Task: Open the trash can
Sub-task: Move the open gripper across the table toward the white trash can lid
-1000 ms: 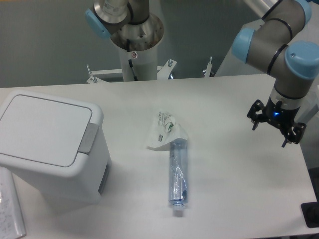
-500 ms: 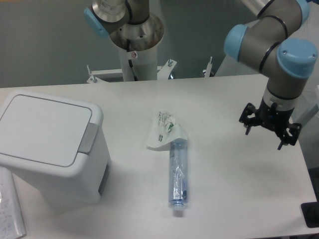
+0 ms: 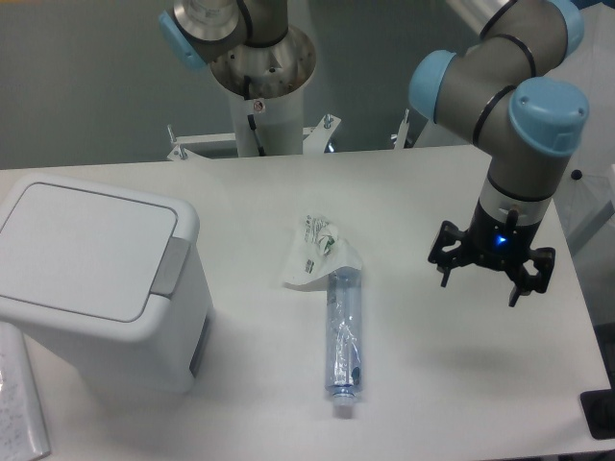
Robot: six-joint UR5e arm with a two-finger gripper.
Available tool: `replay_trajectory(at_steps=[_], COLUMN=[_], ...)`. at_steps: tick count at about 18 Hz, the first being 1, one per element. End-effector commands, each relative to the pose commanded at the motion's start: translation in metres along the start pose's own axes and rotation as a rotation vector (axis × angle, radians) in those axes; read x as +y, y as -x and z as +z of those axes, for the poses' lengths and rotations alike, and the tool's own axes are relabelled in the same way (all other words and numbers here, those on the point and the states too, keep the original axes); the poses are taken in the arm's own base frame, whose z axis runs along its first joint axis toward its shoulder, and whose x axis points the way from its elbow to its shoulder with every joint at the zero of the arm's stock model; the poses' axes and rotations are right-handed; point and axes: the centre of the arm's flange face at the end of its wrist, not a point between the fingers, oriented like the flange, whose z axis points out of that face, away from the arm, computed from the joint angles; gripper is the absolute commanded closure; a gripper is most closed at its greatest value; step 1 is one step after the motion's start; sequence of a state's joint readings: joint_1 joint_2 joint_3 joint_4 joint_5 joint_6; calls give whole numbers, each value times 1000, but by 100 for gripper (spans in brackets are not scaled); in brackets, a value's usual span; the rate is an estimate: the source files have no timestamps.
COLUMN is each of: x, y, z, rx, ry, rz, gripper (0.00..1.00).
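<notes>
Surface (image 3: 432, 192): white, spans the view; carries every item listed below.

Trash can (image 3: 96, 279): near-left of the surface, upright, lid down and flush with the rim. Nothing touches it. It is the largest item present.

Latch (image 3: 171, 266): grey tab on the right edge of the trash can's rim, facing the middle of the surface. It appears not pressed, judging by the lid lying flat.

Arm (image 3: 509, 115): enters from the far right, grey links with blue joint caps, wrist pointing down over the right side of the surface.

Pincer (image 3: 490, 270): hangs above the right part of the surface, fingers spread apart, nothing between them. It is well apart from the trash can, with the bottle and wrapper lying between the two.

Bottle (image 3: 342, 331): clear plastic, lying on its side at the centre, cap end toward the near edge.

Wrapper (image 3: 319, 252): crumpled clear packet touching the bottle's far end.

Flat white object (image 3: 19, 408): near-left corner, just beside the trash can's base, cut by the frame edge; its nature is unclear.

Task status: no part of the opening is done. Lid shut, latch untouched. Remaining, in my judgement: travel left across the surface, clear the bottle, reach the latch and press it so the lid lifts.
</notes>
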State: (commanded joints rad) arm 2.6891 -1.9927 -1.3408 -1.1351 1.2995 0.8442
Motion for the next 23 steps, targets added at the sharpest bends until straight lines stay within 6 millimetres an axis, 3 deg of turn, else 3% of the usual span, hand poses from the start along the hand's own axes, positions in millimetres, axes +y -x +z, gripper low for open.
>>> replay_trajectory(at_steps=[3,5,9,10,12,18,23], x=[-13,-26,-51,-56,-60,-72,-88], y=[-10,-28,-57,-62,-68,-93,-148], z=[-10,-12,-31,-43,-61,-78,-82], rx=[30,49,72,86,94,156,193], ry=[-62,-82,-196,-236,-264,-301,-297], rz=[-79,-81,-206,-233,-314,-407,-349], gripper=[0,0,0,0,0,0,0])
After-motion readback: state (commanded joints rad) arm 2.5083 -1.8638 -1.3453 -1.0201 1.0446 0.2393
